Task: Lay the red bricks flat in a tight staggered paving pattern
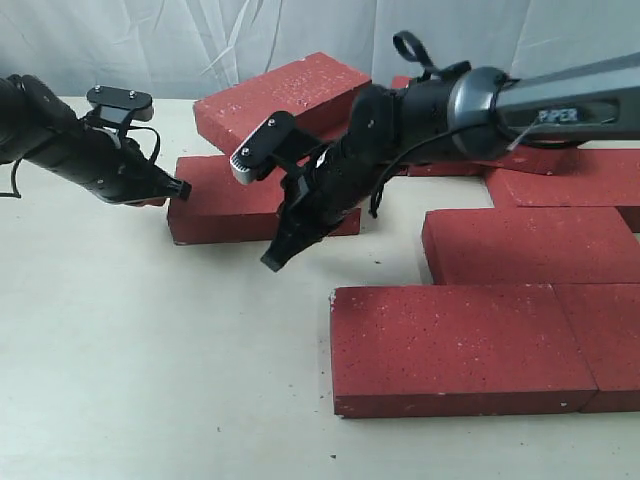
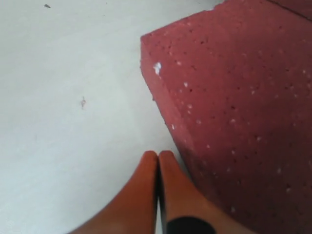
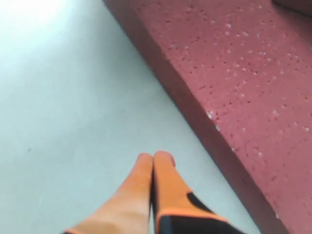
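seems roughly half done: staggered rows of red bricks (image 1: 455,345) already flat and close together on the right of the counter (image 1: 150,380). left to place: a loose brick (image 1: 225,205) at back left, with a second brick (image 1: 285,95) propped over its far edge. both shut tight and empty: left pincer (image 1: 180,188) at the loose brick's left end, right pincer (image 1: 275,262) just beside its near face.
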You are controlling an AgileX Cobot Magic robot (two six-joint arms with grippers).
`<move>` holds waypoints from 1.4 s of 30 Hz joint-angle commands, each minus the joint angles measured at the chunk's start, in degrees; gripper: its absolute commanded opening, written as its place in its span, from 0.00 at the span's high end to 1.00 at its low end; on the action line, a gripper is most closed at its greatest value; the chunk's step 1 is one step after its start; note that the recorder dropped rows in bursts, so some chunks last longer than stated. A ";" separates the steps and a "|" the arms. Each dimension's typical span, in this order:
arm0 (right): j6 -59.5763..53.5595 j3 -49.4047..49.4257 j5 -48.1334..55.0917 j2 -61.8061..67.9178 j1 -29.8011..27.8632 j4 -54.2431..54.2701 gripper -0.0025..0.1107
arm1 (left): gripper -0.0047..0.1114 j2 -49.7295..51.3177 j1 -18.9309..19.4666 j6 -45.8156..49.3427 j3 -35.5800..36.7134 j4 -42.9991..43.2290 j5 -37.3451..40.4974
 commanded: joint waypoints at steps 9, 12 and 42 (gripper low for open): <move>20.56 2.20 -1.38 -5.36 -14.06 -10.21 0.98 | 0.96 1.08 0.41 0.20 -0.20 -1.93 -6.24; 20.33 2.19 -4.61 -2.44 -14.78 -10.08 0.98 | 0.96 2.97 0.32 0.20 -1.52 -1.93 -4.90; 20.41 1.74 -1.77 -3.50 -13.98 -16.19 0.98 | 0.96 10.00 -5.28 0.31 -8.85 -2.47 -1.63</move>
